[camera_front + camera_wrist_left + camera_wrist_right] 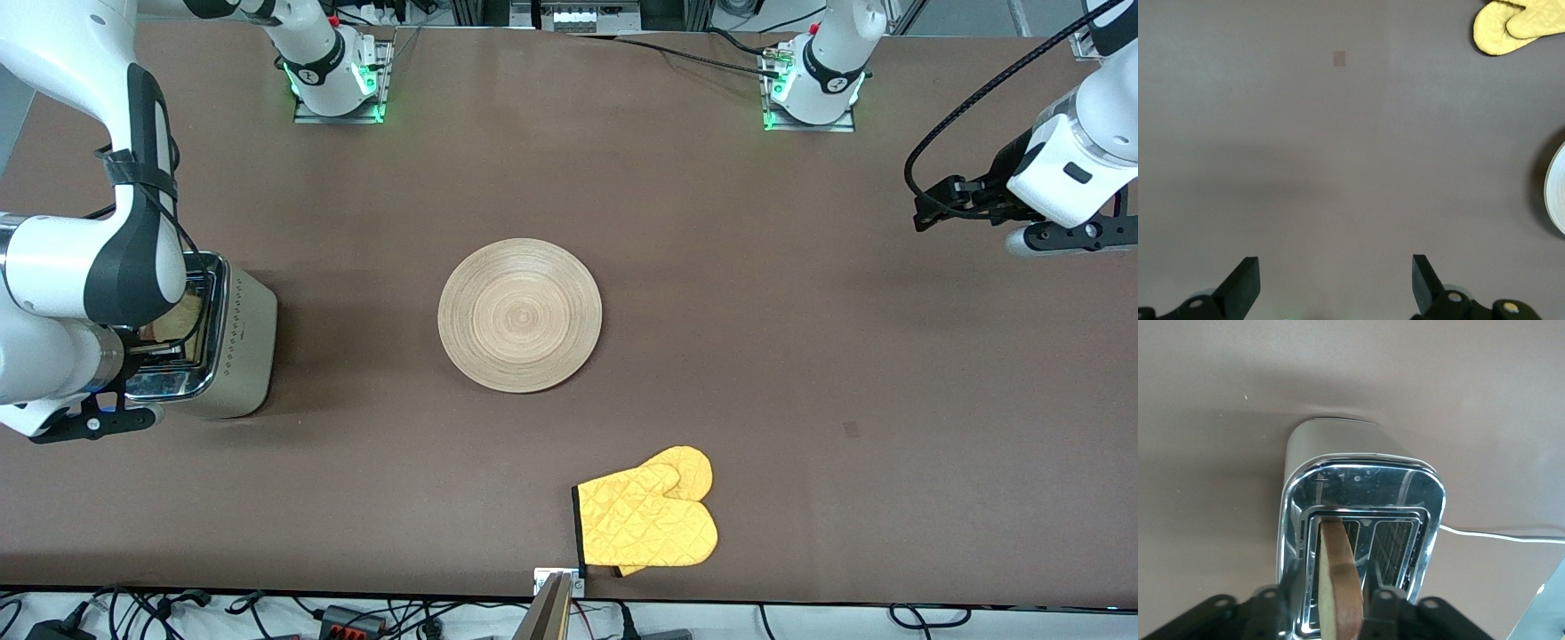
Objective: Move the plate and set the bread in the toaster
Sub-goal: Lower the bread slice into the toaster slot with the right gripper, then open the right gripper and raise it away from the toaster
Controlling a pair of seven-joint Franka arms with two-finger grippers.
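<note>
The bread [1338, 580] stands on edge over one slot of the toaster [1358, 493], its long axis running along the slot, let go by the right hand [1328, 603]. The plate [520, 315] lies mid-surface. The left hand [1331, 287] waits spread above bare surface [1338, 147]

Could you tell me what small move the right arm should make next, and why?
Probably back the right end effector away from the bread. It is opening around the bread, which stands edge-on with its lower end in one slot of the toaster and most of the slice above the chrome top. The plate lies mid-table; the left end effector waits open over bare table.
</note>
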